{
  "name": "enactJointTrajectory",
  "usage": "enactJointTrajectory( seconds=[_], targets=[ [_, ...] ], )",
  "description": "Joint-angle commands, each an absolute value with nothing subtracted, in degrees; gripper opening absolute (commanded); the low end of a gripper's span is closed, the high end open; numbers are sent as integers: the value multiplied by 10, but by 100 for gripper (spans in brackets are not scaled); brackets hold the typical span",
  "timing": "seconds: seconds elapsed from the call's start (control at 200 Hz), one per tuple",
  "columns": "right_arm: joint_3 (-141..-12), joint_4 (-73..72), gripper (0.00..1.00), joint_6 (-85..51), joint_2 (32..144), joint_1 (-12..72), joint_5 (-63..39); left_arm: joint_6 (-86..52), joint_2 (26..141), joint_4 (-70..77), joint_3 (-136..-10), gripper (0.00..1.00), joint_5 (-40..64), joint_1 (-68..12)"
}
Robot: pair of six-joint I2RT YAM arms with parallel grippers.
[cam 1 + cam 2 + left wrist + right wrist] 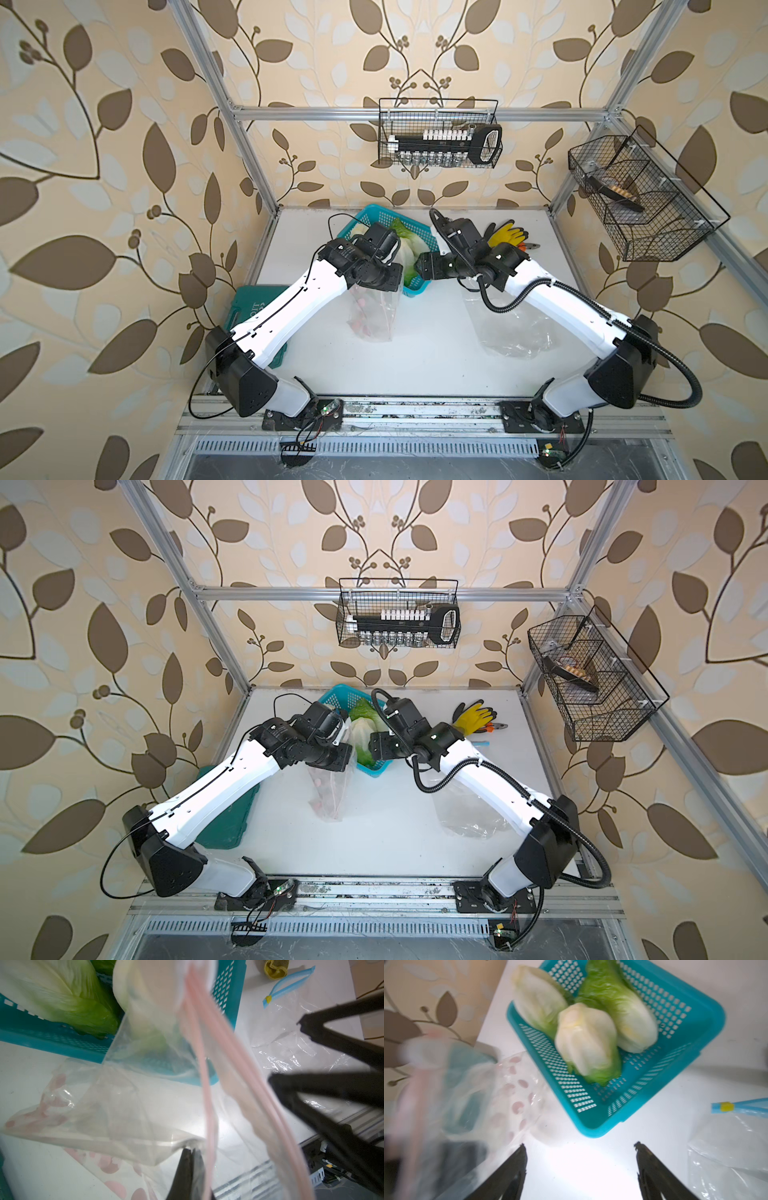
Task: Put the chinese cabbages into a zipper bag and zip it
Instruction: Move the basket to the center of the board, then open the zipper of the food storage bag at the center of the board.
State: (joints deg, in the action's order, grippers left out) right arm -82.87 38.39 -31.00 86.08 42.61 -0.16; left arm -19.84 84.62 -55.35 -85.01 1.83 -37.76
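Three chinese cabbages (587,1043) lie in a teal basket (675,1064) at the back of the table; they also show in both top views (405,249) (361,733). A clear zipper bag (124,1105) with a pink zip and pink dots hangs from my left gripper (192,1150), which is shut on its edge next to the zip. The bag's body trails onto the table (374,316) in front of the basket. My right gripper (579,1145) is open and holds nothing. It hovers over bare table between the bag (500,1095) and the basket's near corner.
A second clear bag (511,328) with a blue zip (737,1107) lies flat under the right arm. Yellow gloves (507,235) lie at the back right. A teal case (253,307) sits under the left arm. Wire racks (440,133) hang on the walls.
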Motion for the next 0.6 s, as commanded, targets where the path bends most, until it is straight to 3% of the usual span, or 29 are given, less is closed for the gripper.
enactJointTrajectory(
  seconds=[0.0, 0.235, 0.47, 0.525, 0.595],
  targets=[
    [-821, 380, 82, -349, 834, 457, -30, -210, 866, -523, -866, 0, 1, -392],
    [-827, 352, 80, -380, 853, 479, -41, -230, 872, -496, -833, 0, 6, -409],
    [-795, 348, 71, -380, 870, 469, -11, -224, 837, -485, -815, 0, 3, -410],
    [-786, 346, 63, -378, 868, 468, -14, -225, 837, -481, -815, 0, 9, -410],
    [-779, 350, 42, -371, 862, 464, -10, -227, 838, -476, -813, 0, 14, -409]
  ],
)
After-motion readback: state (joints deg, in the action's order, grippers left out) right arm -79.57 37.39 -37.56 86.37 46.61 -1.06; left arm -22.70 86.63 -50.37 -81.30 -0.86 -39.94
